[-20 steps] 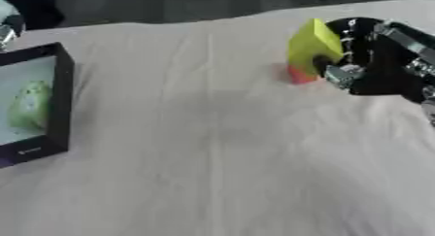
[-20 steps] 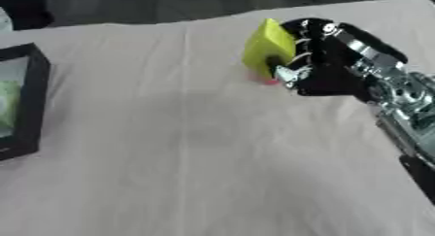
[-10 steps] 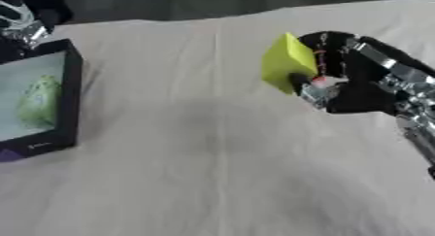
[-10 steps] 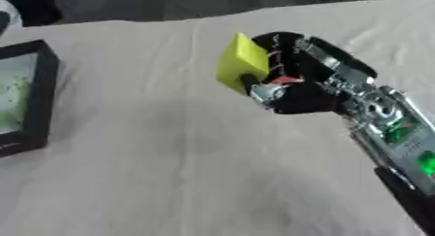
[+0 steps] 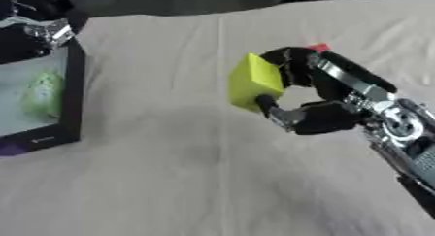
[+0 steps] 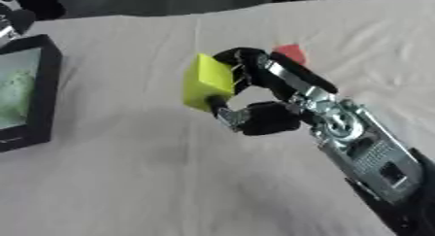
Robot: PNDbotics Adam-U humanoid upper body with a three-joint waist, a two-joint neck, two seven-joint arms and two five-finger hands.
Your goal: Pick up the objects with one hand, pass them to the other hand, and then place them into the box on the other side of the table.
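Observation:
My right hand (image 5: 319, 116) holds a yellow block (image 5: 253, 81) above the middle of the cloth-covered table, fingers over its top and thumb under it. A small red object (image 6: 291, 52) lies on the cloth just behind the hand. At the left edge stands the black box (image 5: 71, 92) with a pale green object (image 5: 41, 94) inside. Silver fingertips of my left hand (image 5: 53, 32) show at the box's far corner, too little to tell their pose.
The table (image 5: 170, 181) is draped in a wrinkled off-white cloth. Beyond its far edge the background is dark. My right forearm (image 6: 370, 157) runs down to the lower right corner.
My right hand has carried the yellow block leftward from the right side to the table's middle, leaving the red object behind. The camera has also shifted, bringing the box further into view.

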